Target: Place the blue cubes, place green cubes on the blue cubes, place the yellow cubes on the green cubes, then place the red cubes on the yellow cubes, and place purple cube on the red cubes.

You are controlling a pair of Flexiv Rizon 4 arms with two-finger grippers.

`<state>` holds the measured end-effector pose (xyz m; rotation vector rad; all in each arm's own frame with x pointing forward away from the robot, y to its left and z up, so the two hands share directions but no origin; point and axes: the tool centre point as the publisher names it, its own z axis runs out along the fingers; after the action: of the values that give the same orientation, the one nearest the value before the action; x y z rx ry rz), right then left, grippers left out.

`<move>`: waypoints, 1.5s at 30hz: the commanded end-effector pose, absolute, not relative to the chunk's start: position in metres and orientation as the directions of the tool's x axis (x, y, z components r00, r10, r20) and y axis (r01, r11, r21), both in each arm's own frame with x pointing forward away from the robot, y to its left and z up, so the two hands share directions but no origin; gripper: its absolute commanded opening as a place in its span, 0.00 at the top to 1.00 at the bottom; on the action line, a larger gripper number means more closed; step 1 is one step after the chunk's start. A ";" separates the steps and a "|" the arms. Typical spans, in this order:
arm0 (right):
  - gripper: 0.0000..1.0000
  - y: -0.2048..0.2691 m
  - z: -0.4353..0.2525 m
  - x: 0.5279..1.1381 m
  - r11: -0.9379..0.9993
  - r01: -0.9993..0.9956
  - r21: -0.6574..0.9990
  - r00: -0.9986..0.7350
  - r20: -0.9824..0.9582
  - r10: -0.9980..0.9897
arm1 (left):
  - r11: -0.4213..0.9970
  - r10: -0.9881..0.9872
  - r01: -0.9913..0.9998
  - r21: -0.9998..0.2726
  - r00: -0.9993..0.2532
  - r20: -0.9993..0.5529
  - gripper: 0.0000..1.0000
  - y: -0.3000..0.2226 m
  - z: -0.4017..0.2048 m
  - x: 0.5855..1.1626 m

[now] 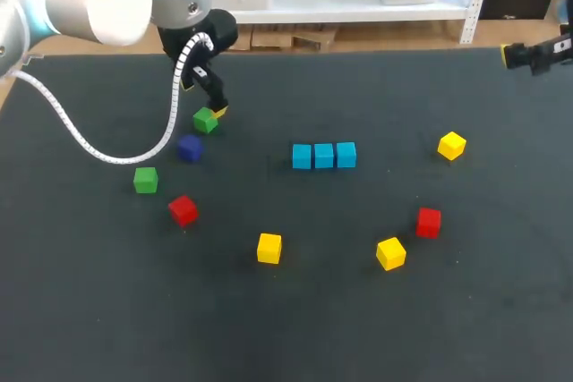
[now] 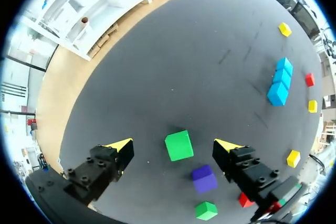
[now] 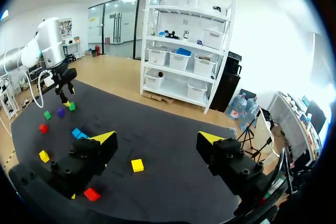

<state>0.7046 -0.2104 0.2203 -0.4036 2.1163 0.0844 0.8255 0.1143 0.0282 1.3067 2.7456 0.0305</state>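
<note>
Dark table [image 1: 376,328] | green cube [image 2: 178,145] is judged light, rigid | opposite flat faces are favoured | left gripper [image 2: 173,144] is spread open astride it

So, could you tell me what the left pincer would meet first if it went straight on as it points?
Most likely the green cube, lying just ahead of the open left pincer and in line with its gap, though depth is hard to judge.

Coloured cubes [image 1: 324,156] lie scattered on the dark table [image 1: 89,310].
</note>
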 end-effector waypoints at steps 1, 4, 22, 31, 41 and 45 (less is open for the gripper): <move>0.00 -0.211 0.216 0.706 0.942 -0.322 -0.093 -0.454 -0.858 -0.240 | 0.627 0.778 0.778 0.035 -0.625 -0.063 0.00 0.111 0.022 0.834; 0.00 -0.211 0.216 0.706 0.942 -0.322 -0.093 -0.454 -0.858 -0.240 | 0.628 0.777 0.778 0.024 -0.626 -0.058 0.00 0.110 0.017 0.833; 0.00 -0.211 0.216 0.706 0.942 -0.322 -0.093 -0.454 -0.858 -0.240 | 0.629 0.777 0.777 -0.004 -0.629 -0.018 0.04 0.113 0.001 0.837; 0.00 -0.211 0.216 0.706 0.942 -0.322 -0.093 -0.454 -0.858 -0.240 | 0.638 0.770 0.770 -0.014 -0.638 -0.012 0.29 0.112 -0.003 0.836; 0.00 -0.211 0.216 0.706 0.942 -0.322 -0.093 -0.454 -0.858 -0.240 | 0.645 0.764 0.764 -0.022 -0.645 -0.002 0.57 0.114 -0.005 0.833; 0.00 -0.211 0.216 0.706 0.942 -0.322 -0.093 -0.454 -0.858 -0.240 | 0.645 0.764 0.764 -0.022 -0.645 0.001 0.73 0.114 -0.005 0.832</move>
<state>0.7046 -0.2104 0.2203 -0.4037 2.1160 0.0844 0.8290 0.1141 -0.0057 1.3186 2.8524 -0.0305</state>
